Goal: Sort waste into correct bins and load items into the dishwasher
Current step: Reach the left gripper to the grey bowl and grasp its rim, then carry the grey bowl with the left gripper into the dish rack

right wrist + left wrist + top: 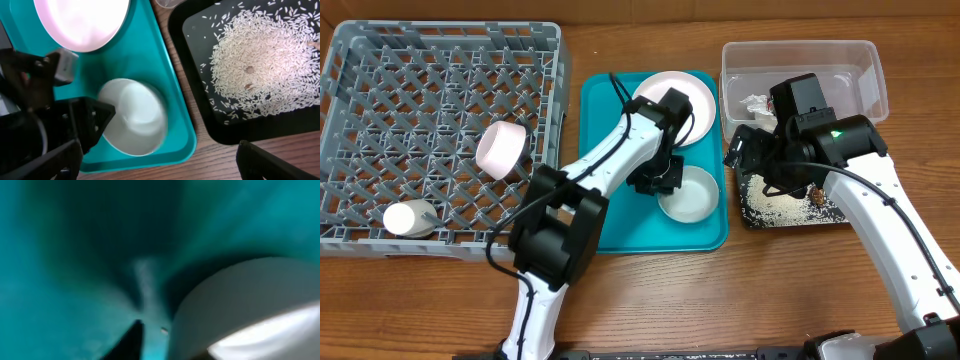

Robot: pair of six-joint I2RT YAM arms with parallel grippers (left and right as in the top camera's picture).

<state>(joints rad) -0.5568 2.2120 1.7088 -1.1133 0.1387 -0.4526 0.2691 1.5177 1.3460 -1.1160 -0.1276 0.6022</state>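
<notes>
My left gripper (655, 180) is low over the teal tray (610, 200), at the left rim of the whitish bowl (688, 193). Its jaws are nearly closed, with one dark finger (132, 340) just outside the bowl wall (240, 305). The right wrist view shows it against the bowl (135, 117). The white plate (675, 100) lies at the tray's far end. My right gripper (160, 165) is open and empty, above the black tray (748, 212) of rice (780, 205) with a brown lump (815, 197). Chopsticks and red wrapper are out of view.
The grey dish rack (360, 120) stands at the left, holding the pink bowl (502, 148) and the white cup (408, 218). The clear tub (875, 70) at the back right holds a white paper scrap (755, 103). Bare wood lies along the front.
</notes>
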